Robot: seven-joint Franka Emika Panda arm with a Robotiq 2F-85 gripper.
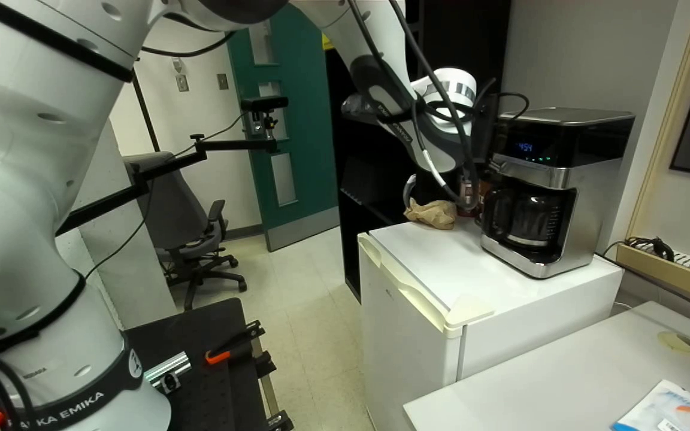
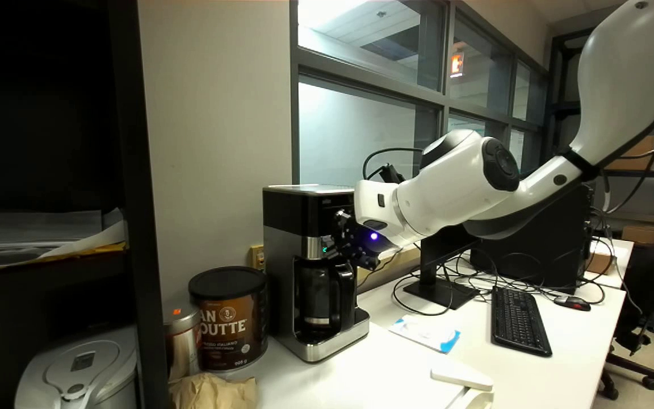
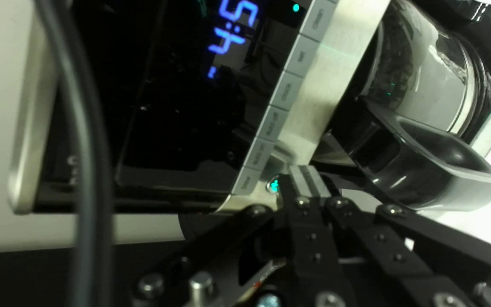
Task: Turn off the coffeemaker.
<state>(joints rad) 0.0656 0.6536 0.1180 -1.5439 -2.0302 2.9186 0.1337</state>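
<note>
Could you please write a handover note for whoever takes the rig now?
The black two-fingered gripper is shut and empty, its tips beside the round, teal-lit button; contact unclear.
The boxy black-and-silver coffeemaker stands on the white mini-fridge.
Done: gripper near the button.
Left: switching off; the blue digital display is lit too. Probably press that button, then check its light.

— Surface?
— Tabletop [image 1: 429, 260], white, the top of a fridge [image 1: 405, 335]; lower right of the frame in an exterior view.
— Borne on it?
— In an exterior view: coffeemaker [image 2: 307, 250], upright, lower centre; brown can [image 2: 230, 321], black-lidded, lower left; brown paper [image 2: 213, 392], crumpled, bottom left.
</note>
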